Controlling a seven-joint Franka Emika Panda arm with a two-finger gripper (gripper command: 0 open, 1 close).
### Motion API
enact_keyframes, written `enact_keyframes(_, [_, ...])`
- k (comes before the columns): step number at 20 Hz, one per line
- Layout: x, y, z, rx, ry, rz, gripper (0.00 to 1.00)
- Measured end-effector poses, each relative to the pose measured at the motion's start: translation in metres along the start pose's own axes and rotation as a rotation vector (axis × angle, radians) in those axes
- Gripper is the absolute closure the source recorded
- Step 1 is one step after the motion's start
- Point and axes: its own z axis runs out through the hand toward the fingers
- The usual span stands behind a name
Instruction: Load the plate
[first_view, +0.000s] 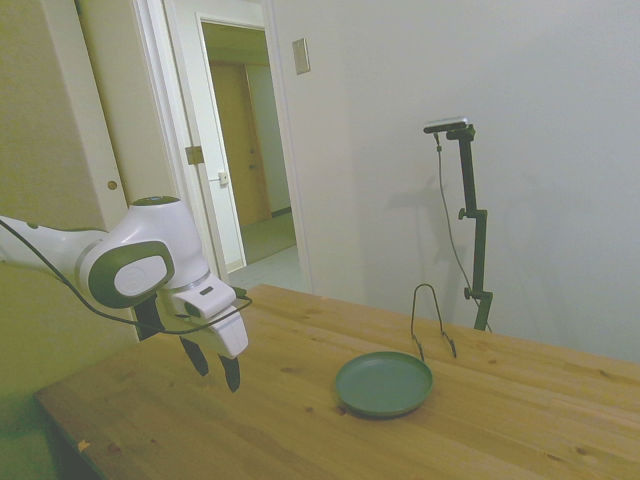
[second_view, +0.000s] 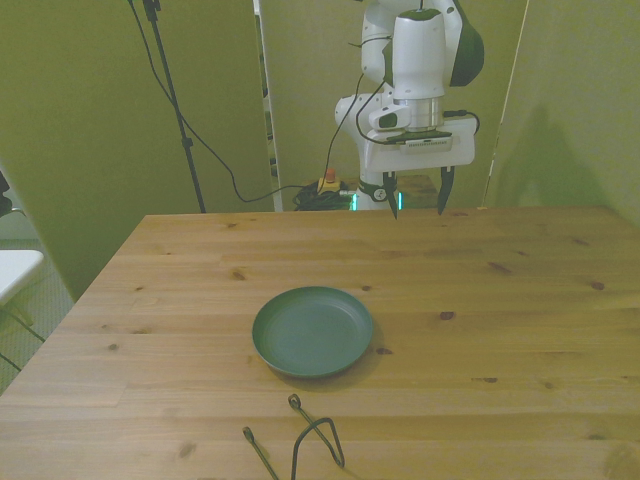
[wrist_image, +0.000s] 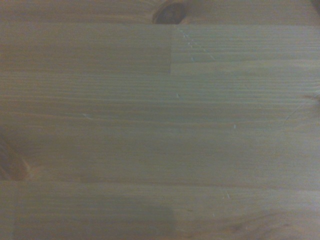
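Above the table (second_view: 520, 300) we are hovering our gripper (second_view: 417, 194), fingers spread wide and holding nothing, well apart from the plate (second_view: 313, 331).

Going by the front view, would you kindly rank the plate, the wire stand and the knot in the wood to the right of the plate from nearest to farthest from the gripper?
Measured from the open gripper, hanging over the table's far edge:
1. Knot, on the bare wood off the front view's right of the plate.
2. Plate, mid-table.
3. Wire stand, at the table's near edge, beyond the plate.
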Motion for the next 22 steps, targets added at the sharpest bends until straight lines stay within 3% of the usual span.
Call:
enact_keyframes(2, [0.001, 0.000, 0.001, -0.013, 0.014, 0.014, 0.00])
enact_keyframes(9, [0.014, -0.039, 0.006, 0.027, 0.104, 0.173, 0.00])
enact_keyframes(22, [0.060, -0.201, 0.065, -0.001, 0.140, 0.343, 0.00])
